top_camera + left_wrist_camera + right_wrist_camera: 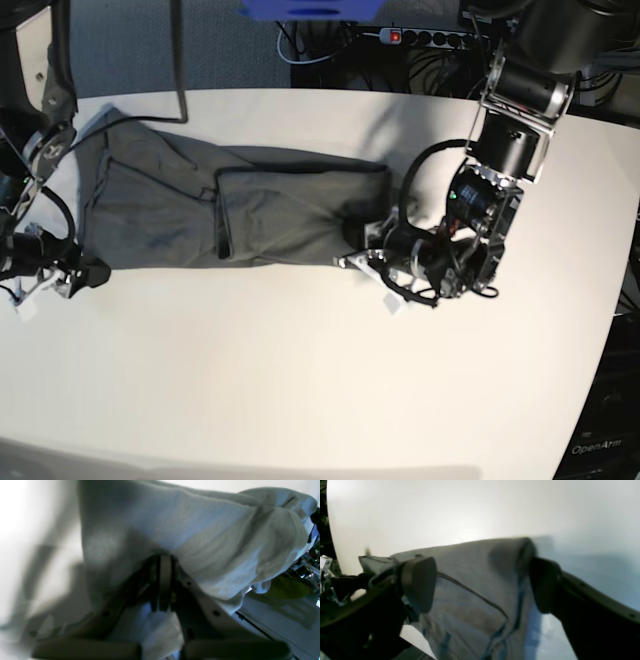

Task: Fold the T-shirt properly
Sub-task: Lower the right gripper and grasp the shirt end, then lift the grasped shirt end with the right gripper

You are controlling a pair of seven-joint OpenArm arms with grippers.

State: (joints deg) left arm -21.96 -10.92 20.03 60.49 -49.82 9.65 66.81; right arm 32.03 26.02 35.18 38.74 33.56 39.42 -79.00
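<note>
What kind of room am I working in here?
Probably a robotics lab: a rectangular white table holding the dark charcoal-grey cloth T-shirt, a black power strip with red switch, and tangled cables on grey carpet behind.

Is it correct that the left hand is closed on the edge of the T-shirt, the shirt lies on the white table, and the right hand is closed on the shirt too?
One part is wrong. The right hand is open: in the right wrist view its fingers stand wide apart over the T-shirt. The left hand is closed on the shirt, which lies on the white table.
</note>
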